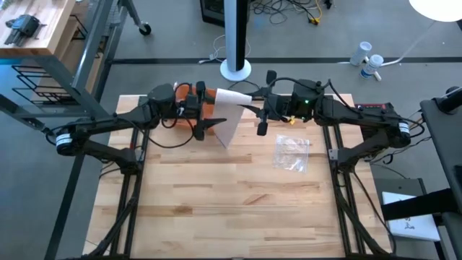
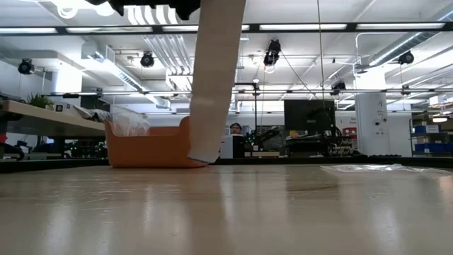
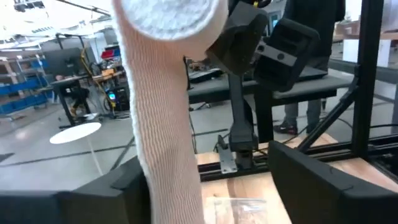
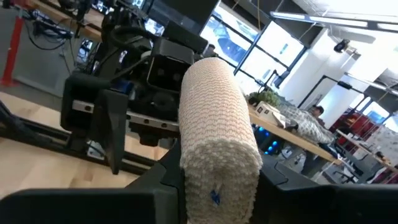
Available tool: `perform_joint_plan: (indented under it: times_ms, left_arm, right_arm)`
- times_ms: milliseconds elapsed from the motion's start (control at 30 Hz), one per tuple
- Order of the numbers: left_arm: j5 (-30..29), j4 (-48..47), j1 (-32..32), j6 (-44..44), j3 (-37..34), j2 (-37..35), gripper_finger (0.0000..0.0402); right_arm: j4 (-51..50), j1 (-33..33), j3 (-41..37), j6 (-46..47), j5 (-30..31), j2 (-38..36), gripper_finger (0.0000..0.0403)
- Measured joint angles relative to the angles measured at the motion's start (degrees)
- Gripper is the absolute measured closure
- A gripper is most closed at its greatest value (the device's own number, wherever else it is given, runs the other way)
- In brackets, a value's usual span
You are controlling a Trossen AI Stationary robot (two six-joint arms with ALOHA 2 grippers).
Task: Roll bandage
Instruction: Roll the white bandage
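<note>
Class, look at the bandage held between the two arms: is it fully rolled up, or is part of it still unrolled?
Partly unrolled. The bandage has a rolled end at the right pincer, while a loose strip hangs down to the table.

we count one bandage, partly wound into a single roll with one loose tail hanging down to the table. we count two dark arms, and so two grippers: one left gripper and one right gripper, facing each other over the far half of the table. we see one orange bin at the back of the table, and one clear plastic bag lying flat on the wood. beyond the table we count one white pole base on the floor, and one person shows far off in the low view.
</note>
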Motion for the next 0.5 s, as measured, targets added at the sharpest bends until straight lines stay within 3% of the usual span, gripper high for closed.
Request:
perform_joint_plan:
  times_ms: [267,500]
  left_arm:
    - [0.1,-2.3,0.3,7.8,0.7,-2.9,0.0101]
    - [5.0,-3.8,0.3,8.1,0.7,-10.3,0.0084]
  right_arm:
    - [-1.5,3.4,0.0,3.6,-0.4,-2.8,0.0314]
    - [-4.6,7.7,0.0,5.2,-0.4,-4.7,0.0314]
